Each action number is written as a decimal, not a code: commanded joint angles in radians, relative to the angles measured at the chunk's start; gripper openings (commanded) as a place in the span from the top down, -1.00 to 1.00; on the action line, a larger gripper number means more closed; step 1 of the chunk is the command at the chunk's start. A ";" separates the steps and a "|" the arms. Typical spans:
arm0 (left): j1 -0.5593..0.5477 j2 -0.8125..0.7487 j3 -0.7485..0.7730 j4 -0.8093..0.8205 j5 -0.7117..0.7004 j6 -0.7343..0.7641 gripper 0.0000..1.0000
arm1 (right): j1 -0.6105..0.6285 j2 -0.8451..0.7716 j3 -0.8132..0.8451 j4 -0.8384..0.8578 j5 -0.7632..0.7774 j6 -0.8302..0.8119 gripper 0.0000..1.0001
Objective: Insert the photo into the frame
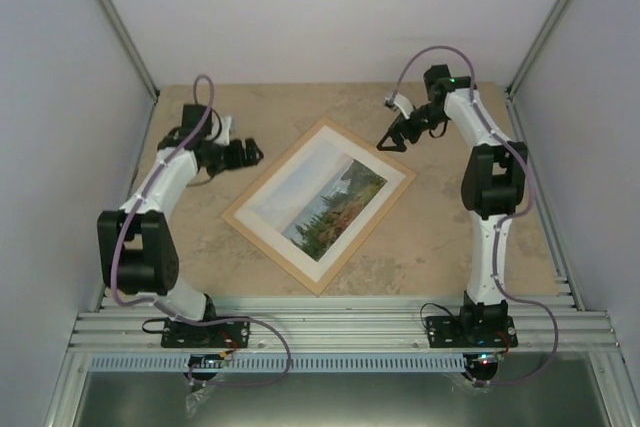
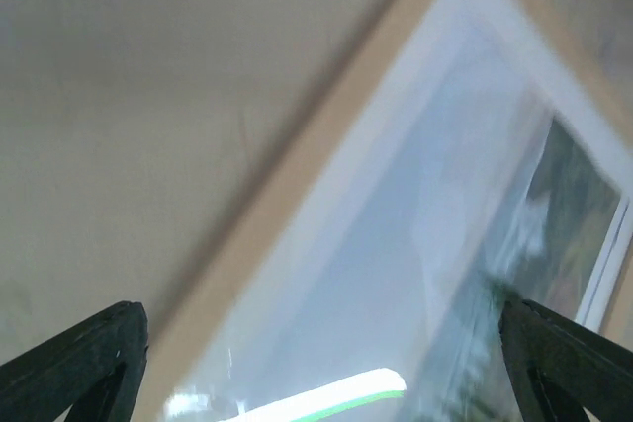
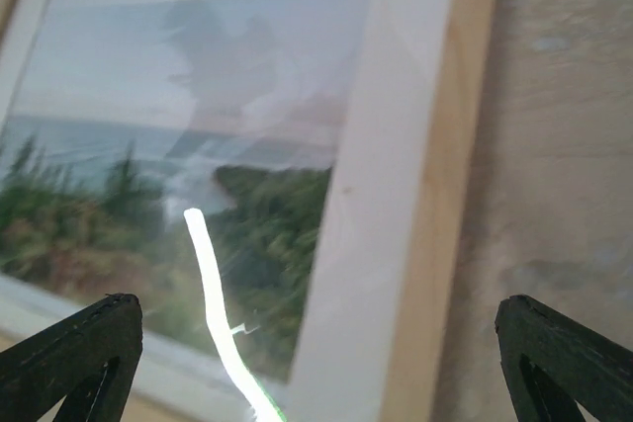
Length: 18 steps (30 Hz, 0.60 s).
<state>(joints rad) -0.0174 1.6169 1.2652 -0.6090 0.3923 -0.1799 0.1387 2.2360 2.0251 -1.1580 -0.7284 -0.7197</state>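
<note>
On the left, the left end effector (image 1: 250,154) hung with its fingers spread wide and nothing between them, just off the left corner of the large rectangular frame of pale light wood (image 3: 442,195), apart from it as far as I could judge. That frame lay flat and skewed in the middle of the surface, and the big landscape photo of sea, pale sky and green-brown shrubs with its wide white border (image 1: 322,203) sat face up inside it. Glare streaks across the print in both wrist views made me think it was already under the clear pane. On the right, the right end effector (image 1: 392,137) was equally wide open and empty, poised near the frame's far corner without touching it. I could not tell whether the task was finished; the underside of the frame was hidden from me. The beige, marbled stone-look surface (image 1: 430,247) ran from one pale grey wall (image 1: 50,97) to the other, with ribbed aluminium rails (image 1: 340,325) along the near edge.
</note>
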 commanded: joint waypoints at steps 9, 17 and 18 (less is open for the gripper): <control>0.057 -0.160 -0.322 -0.205 -0.036 -0.215 -0.98 | 0.016 0.252 0.144 0.123 -0.024 0.137 -0.95; 0.068 -0.102 -0.443 -0.211 0.008 -0.276 -0.99 | 0.021 0.263 0.064 0.121 -0.082 0.125 -0.95; 0.067 -0.085 -0.440 -0.201 0.015 -0.277 -0.98 | 0.021 0.260 0.047 0.120 -0.081 0.122 -0.95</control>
<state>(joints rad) 0.0498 1.4826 0.8387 -0.7990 0.3847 -0.4091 0.1501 2.4966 2.1227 -1.0397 -0.7704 -0.5964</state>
